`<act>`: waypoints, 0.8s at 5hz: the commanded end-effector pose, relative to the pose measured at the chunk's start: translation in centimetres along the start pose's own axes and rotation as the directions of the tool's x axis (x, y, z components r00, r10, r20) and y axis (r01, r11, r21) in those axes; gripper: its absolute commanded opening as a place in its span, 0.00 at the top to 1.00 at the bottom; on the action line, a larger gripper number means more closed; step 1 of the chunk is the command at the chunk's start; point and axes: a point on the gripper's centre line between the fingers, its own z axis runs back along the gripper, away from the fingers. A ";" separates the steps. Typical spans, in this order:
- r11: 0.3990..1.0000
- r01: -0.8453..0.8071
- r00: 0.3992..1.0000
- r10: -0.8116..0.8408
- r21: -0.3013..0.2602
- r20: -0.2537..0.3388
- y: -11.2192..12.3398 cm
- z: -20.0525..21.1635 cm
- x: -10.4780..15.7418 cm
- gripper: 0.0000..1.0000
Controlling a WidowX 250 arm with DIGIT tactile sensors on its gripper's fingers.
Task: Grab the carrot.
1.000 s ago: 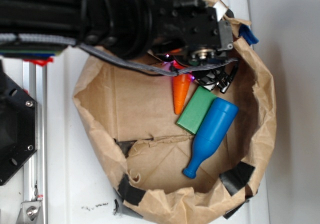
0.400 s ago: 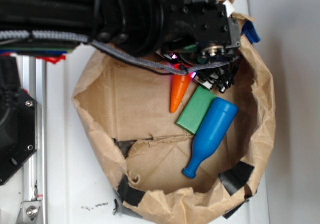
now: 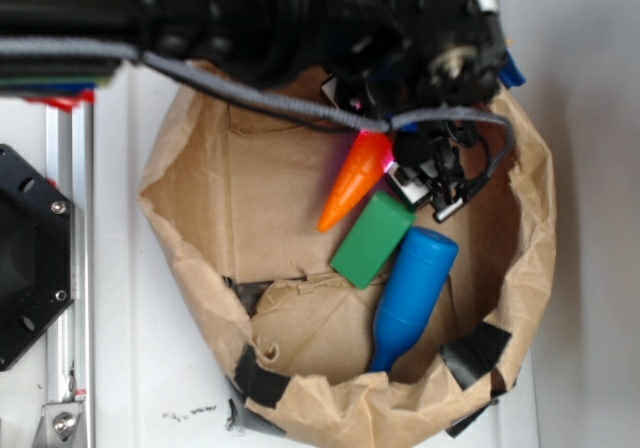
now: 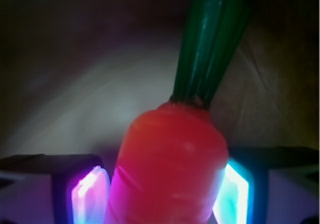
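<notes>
No text, label, brand, number or sign can be read in either view. The small dark marks on the white desk (image 3: 190, 414), just below the paper bag's (image 3: 200, 268) lower left edge, are too small and blurred to make out as writing.
</notes>
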 end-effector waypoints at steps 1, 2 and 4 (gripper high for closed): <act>0.887 0.460 0.886 -0.462 0.042 0.039 -0.3 8.5 -3.3 1.00; 0.846 0.530 0.845 -0.532 0.051 0.045 -0.5 9.4 -4.9 1.00; 0.853 0.521 0.848 -0.522 0.040 0.087 -0.9 9.6 -4.1 1.00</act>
